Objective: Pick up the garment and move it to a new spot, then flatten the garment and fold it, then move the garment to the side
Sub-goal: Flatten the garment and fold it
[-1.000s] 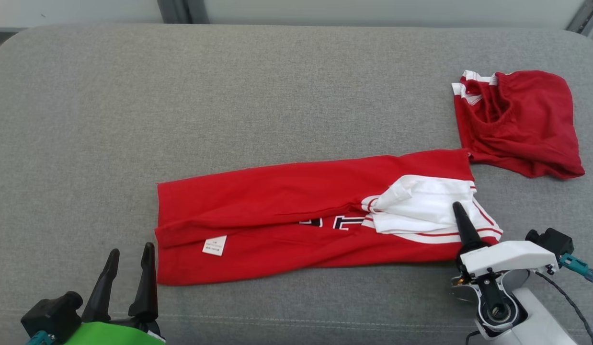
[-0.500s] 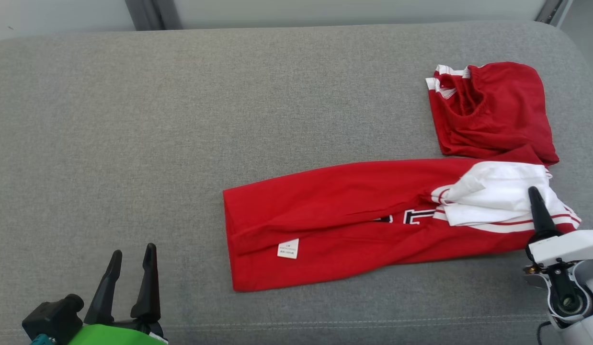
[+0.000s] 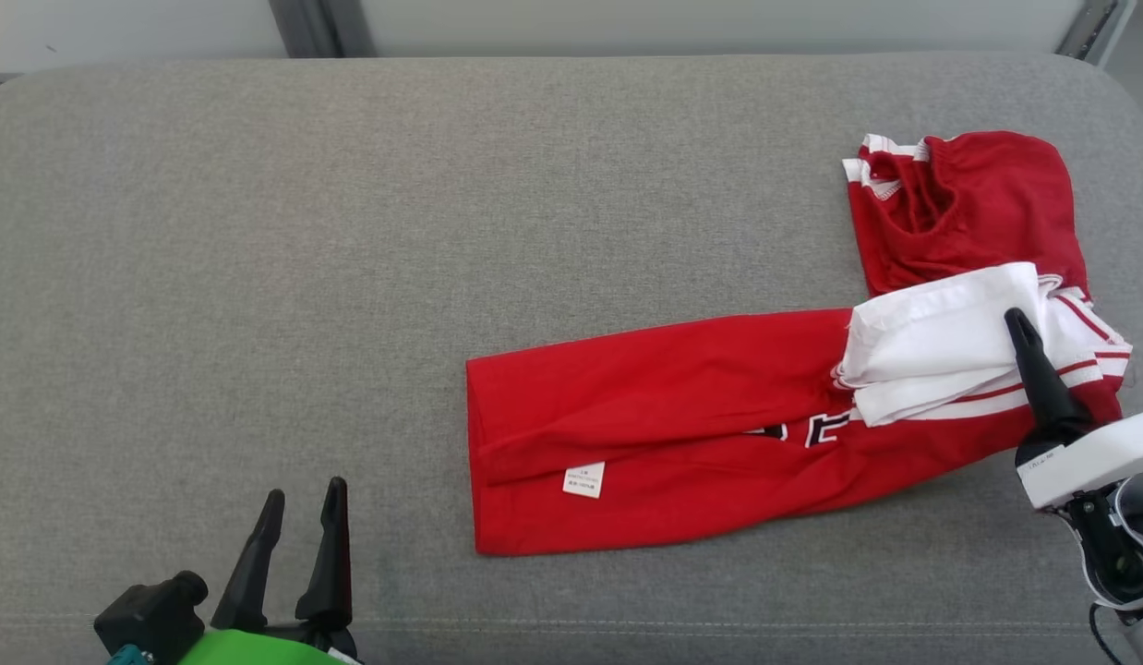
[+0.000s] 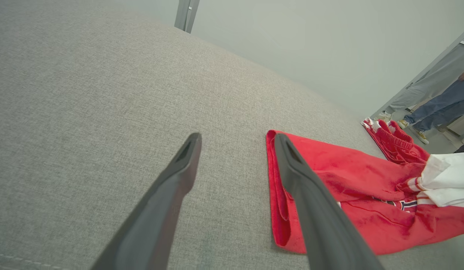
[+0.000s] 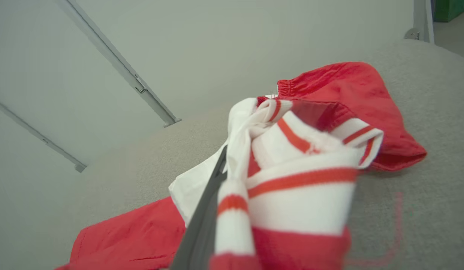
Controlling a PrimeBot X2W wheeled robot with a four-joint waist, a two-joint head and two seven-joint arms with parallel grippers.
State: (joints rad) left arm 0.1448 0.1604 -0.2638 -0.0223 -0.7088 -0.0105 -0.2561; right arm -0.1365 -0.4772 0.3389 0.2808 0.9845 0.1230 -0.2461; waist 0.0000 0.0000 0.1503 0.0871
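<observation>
A red garment (image 3: 682,416) lies folded into a long strip on the grey cushion, a white label (image 3: 583,480) near its left end. Its right end, white with red stripes, is lifted and bunched, and my right gripper (image 3: 1019,328) is shut on it. In the right wrist view the striped cloth (image 5: 303,180) wraps over one dark finger (image 5: 205,221) and hides the other. My left gripper (image 3: 304,494) stands open at the lower left, nothing between its fingers. In the left wrist view it (image 4: 237,138) hovers just left of the garment's left end (image 4: 352,168).
A second red piece with a white-striped band (image 3: 968,212) lies bunched at the far right, partly under the lifted white end. The grey cushion (image 3: 350,231) stretches wide to the left. A pale wall stands behind it. A person's legs (image 4: 438,101) show beyond the right end.
The head camera has shifted. My right gripper has dragged the garment to the right and lifted its white end toward the second red piece. The left gripper stays open.
</observation>
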